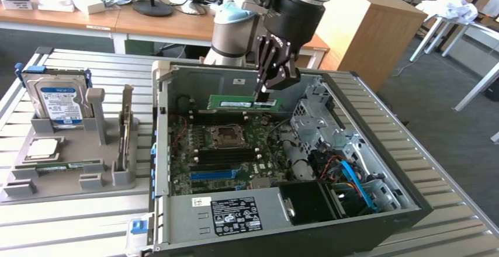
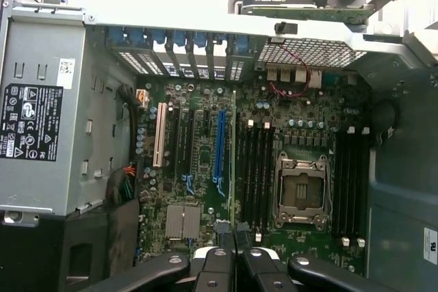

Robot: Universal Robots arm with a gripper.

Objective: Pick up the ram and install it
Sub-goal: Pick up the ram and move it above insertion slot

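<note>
The ram (image 1: 232, 102) is a thin green stick with a white label. It hangs level above the motherboard (image 1: 226, 152) inside the open computer case (image 1: 390, 169). My gripper (image 1: 269, 98) comes down from above and is shut on the stick's end toward the exterior view's right. In the wrist view the ram (image 2: 234, 155) appears edge-on as a thin line running out from my gripper (image 2: 234, 237). It hovers over the board between the blue card slot (image 2: 219, 145) and the black memory slots (image 2: 256, 176). The processor socket (image 2: 300, 189) lies beside those slots.
At the exterior view's left, a grey holder (image 1: 117, 169) carries a blue-labelled hard drive (image 1: 58, 102), a silver processor chip (image 1: 43, 148) and a green stick (image 1: 62, 166) lying flat. The case holds a power supply (image 1: 234, 213), a drive cage (image 1: 312, 122) and cables (image 1: 351, 175).
</note>
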